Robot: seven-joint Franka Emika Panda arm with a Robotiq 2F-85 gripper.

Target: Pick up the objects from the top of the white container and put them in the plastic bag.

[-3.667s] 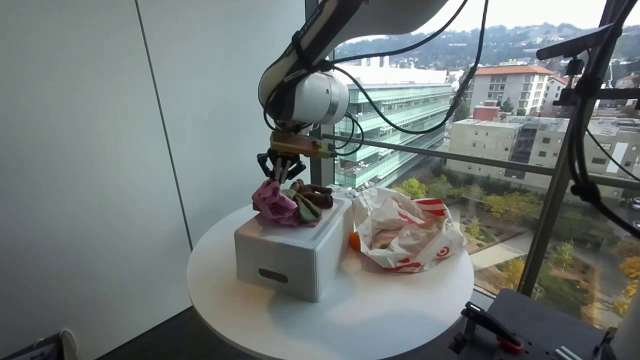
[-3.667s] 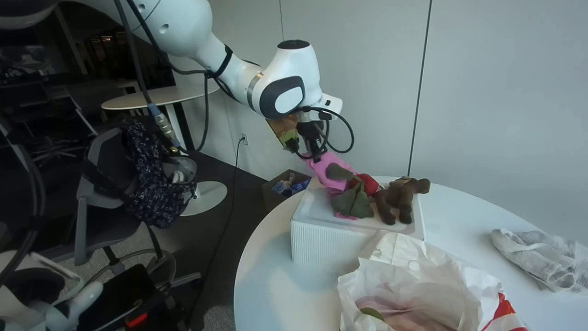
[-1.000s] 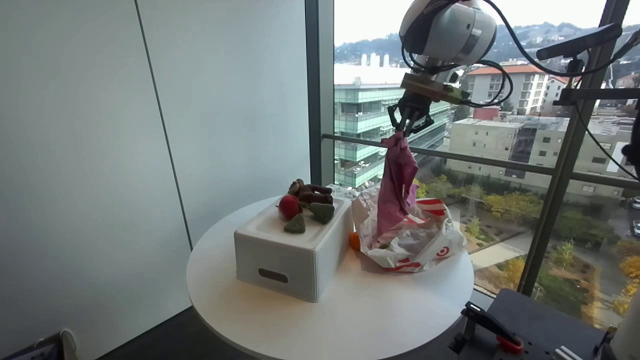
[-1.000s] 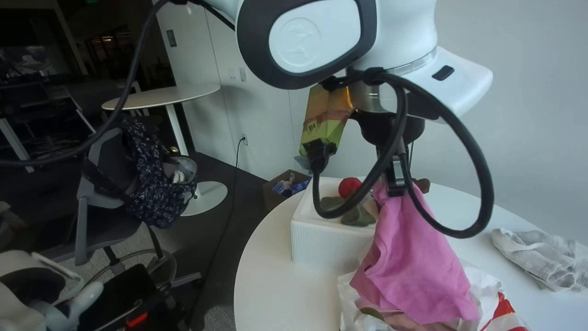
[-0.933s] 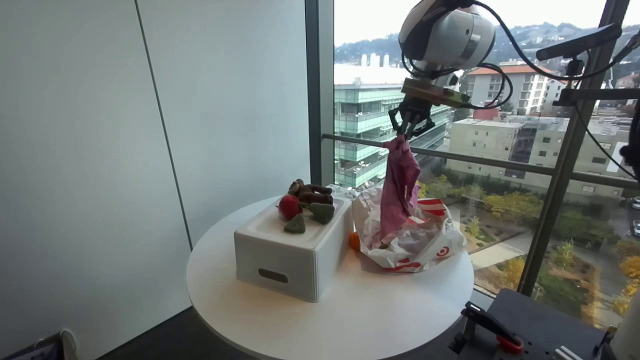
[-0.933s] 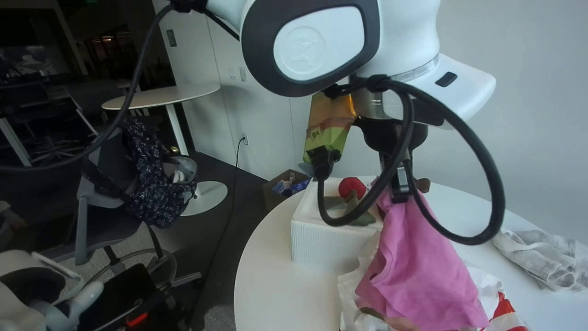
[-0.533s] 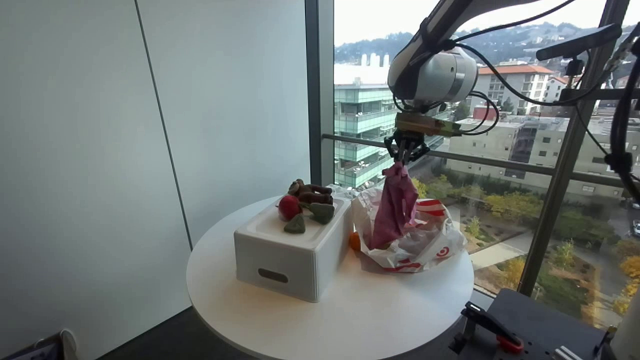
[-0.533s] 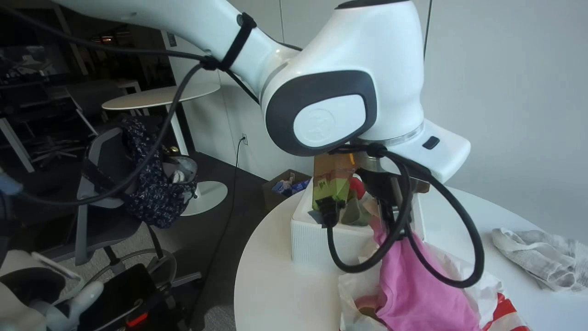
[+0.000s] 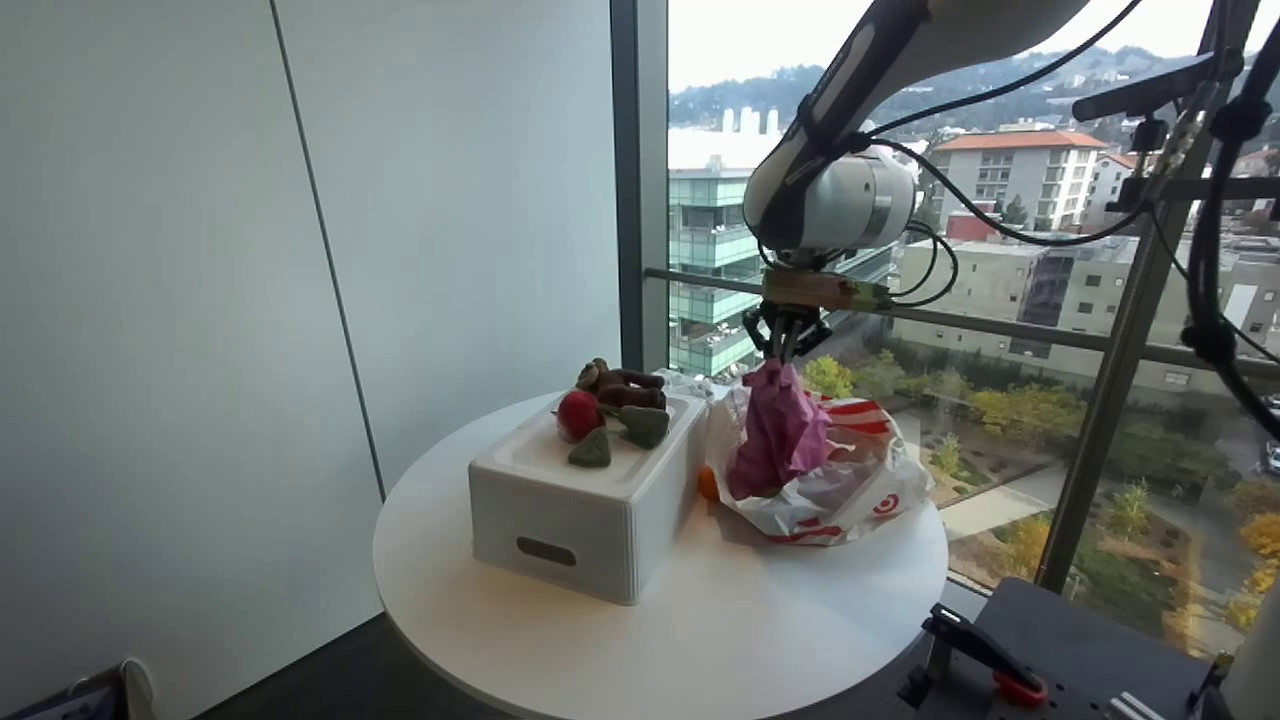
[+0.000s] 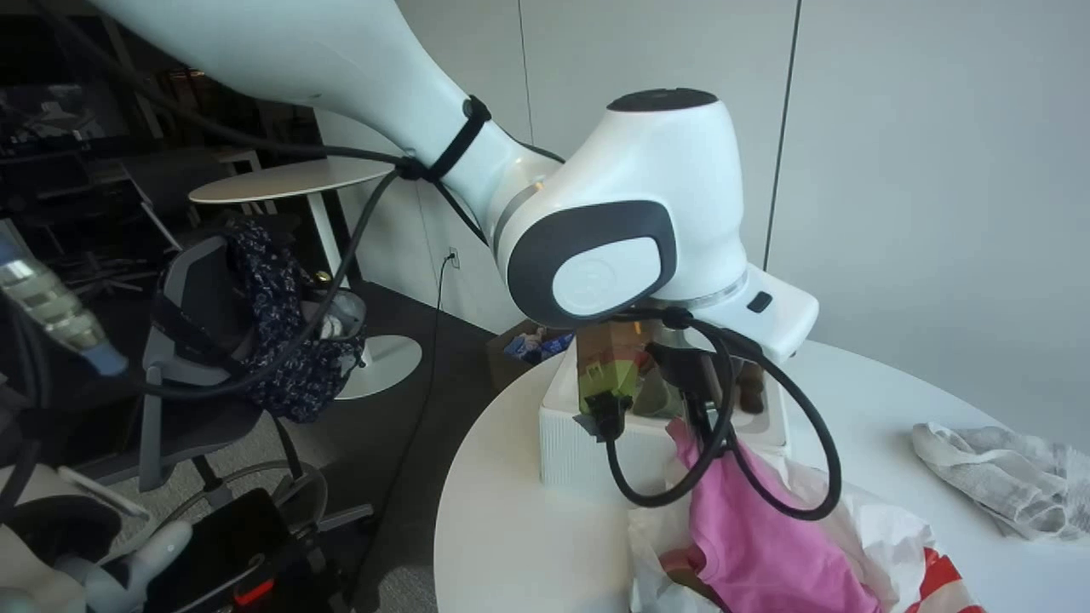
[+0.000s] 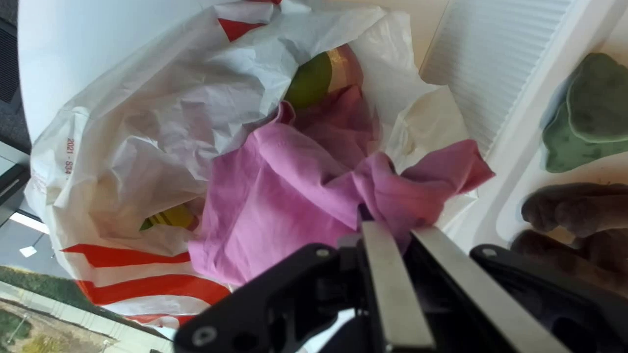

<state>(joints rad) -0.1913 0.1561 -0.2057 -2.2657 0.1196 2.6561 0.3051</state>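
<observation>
Pink cloth [image 9: 780,428], gripped by the hand [image 11: 400,231], hangs lower than a sec ago, btm end in the plastic bag [image 9: 860,505], right of ctr in an exterior view; release prob. next. Red-green toy [image 9: 577,415] & brown plush [image 9: 630,390] stay put on the white container [image 9: 550,505], near mid-frame: prob. 2 to go.

In an exterior view I look slantwise down over nearly the whole tabletop [image 9: 760,640], facing a pale wall [image 9: 470,200] on the left and a window [image 9: 1010,400] on the right. In an exterior view from close by the plastic bag [image 10: 890,528], I face a far wall [image 10: 928,170], the arm [image 10: 681,179] looming large. Both share the white container [image 9: 560,500]. The wrist view, nearest, peers steeply down past the tool [image 11: 398,228] into the bag.
</observation>
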